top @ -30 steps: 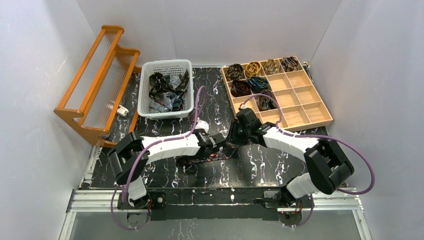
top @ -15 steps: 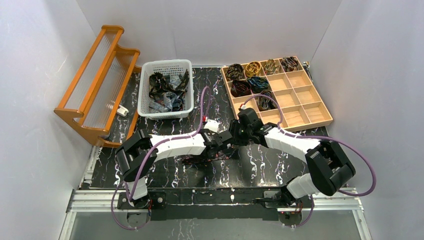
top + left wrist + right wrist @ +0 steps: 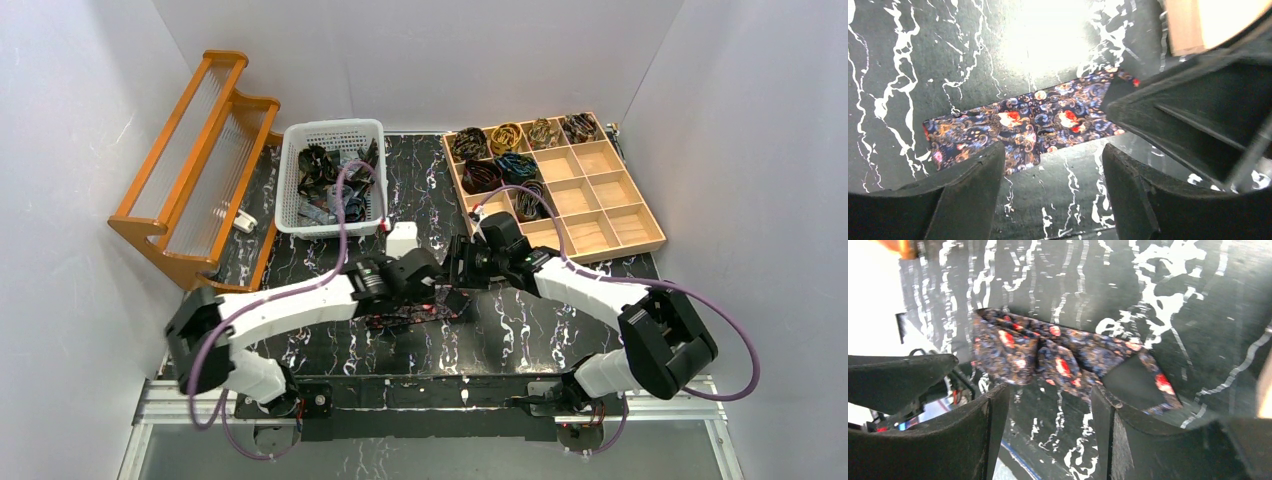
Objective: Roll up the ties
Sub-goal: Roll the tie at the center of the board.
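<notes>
Tie flat just beyond gaping left pincer and right pincer.

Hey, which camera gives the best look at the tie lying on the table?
The left wrist view. The tie lies flat and sharp there, with most of its paisley strip showing beyond the open jaws. The right wrist view shows it too, but blurred. The top view shows only a small dark sliver of it, too small to read the pattern.

The tie is blurred in the right wrist view, mostly hidden from above.
</notes>
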You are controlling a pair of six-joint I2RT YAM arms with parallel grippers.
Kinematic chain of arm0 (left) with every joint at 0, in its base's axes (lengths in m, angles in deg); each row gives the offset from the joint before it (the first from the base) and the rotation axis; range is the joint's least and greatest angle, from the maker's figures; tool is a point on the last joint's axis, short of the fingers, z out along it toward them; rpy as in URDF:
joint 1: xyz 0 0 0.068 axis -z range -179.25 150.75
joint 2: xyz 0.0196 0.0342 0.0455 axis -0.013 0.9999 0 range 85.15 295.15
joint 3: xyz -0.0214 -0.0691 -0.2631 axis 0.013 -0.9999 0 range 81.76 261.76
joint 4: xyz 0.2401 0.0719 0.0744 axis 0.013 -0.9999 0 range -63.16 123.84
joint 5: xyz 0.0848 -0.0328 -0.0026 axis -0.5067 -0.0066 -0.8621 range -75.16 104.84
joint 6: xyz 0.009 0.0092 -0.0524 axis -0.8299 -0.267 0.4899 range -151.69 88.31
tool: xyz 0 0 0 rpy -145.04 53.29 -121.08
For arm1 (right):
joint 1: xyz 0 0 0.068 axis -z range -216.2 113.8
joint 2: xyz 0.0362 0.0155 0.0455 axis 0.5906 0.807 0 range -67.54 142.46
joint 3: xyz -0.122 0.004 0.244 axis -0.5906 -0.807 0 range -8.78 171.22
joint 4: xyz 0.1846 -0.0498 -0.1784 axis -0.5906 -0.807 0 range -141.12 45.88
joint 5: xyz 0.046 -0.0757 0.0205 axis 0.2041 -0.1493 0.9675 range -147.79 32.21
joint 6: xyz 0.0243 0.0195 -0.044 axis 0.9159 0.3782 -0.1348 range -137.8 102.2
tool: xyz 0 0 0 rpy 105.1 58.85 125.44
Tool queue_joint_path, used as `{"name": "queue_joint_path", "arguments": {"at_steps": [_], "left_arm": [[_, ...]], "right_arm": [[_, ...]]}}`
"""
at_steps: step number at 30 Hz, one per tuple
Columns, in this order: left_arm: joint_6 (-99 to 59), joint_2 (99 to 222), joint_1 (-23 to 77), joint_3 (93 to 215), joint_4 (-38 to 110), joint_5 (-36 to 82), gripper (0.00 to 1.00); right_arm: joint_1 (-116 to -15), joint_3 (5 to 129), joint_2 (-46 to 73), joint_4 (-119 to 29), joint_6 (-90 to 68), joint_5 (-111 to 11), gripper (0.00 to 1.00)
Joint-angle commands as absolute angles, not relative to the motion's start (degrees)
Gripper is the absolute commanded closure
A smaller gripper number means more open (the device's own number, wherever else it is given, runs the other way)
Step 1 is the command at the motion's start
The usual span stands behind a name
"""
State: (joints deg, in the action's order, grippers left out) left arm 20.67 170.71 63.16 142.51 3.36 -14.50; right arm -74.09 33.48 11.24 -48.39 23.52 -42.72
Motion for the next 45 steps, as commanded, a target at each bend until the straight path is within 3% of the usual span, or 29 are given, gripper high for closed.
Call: {"name": "queue_joint_path", "arguments": {"at_steps": [1, 8, 11, 15, 17, 20, 26, 45], "left_arm": [[20.62, 160.45, 62.62, 136.51, 4.22, -17.83, 0.29], [21.89, 149.76, 55.41, 124.93, 5.41, -13.45, 0.26], [21.43, 144.90, 50.70, 120.31, 7.07, -9.93, 0.25], [21.43, 139.96, 46.43, 116.08, 7.44, -7.08, 0.23], [21.61, 137.84, 44.14, 113.87, 7.94, -5.53, 0.21], [21.15, 135.96, 40.43, 111.10, 8.97, -2.02, 0.15], [20.52, 132.27, 32.06, 104.79, 13.53, 5.98, 0.02], [18.25, 129.18, 26.85, 103.64, 11.57, 9.65, 0.02]], "right_arm": [[-74.15, 33.06, 12.39, -39.08, 23.84, -31.82, 0.31], [-78.69, 37.85, 18.04, -36.67, 16.65, -27.52, 0.24], [-81.78, 38.79, 17.80, -33.50, 8.74, -29.04, 0.10], [-85.96, 33.13, 14.75, -19.82, -6.88, -31.69, 0.02], [-88.33, 30.93, 14.38, -15.19, -16.48, -32.23, 0.01], [-90.07, 33.87, 16.84, -19.56, -28.68, -29.97, 0.01], [-91.46, 38.13, 21.99, -23.62, -39.13, -27.27, 0.01], [-93.23, 49.27, 38.33, -32.70, -42.32, -22.12, 0.01]]}}
